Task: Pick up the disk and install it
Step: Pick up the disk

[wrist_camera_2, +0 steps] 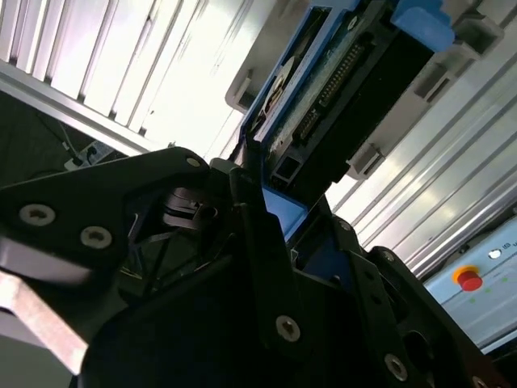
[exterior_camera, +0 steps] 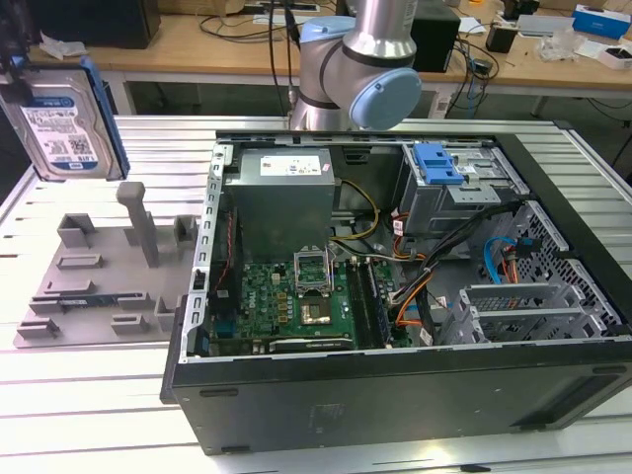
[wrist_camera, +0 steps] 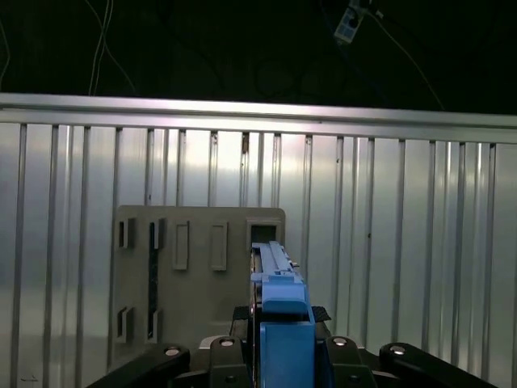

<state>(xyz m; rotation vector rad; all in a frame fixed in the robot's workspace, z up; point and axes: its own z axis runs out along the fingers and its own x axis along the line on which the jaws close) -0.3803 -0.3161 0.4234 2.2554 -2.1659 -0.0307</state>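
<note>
Pincer [wrist_camera: 279, 315] clasping disk [exterior_camera: 61, 128], slatted table [exterior_camera: 89, 395], workbench [exterior_camera: 183, 46]

Silver, blue-framed disk [exterior_camera: 61, 126], upright and aloft at the exterior view's left

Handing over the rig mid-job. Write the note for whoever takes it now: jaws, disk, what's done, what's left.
Jaws: the gripper is shut on the disk, gripping its blue carrier.
Disk: held in the air above the grey fixture tray, at the exterior view's left, outside the open computer case.
Done: pick-up.
Left: installation; the disk is not yet in the case.
</note>
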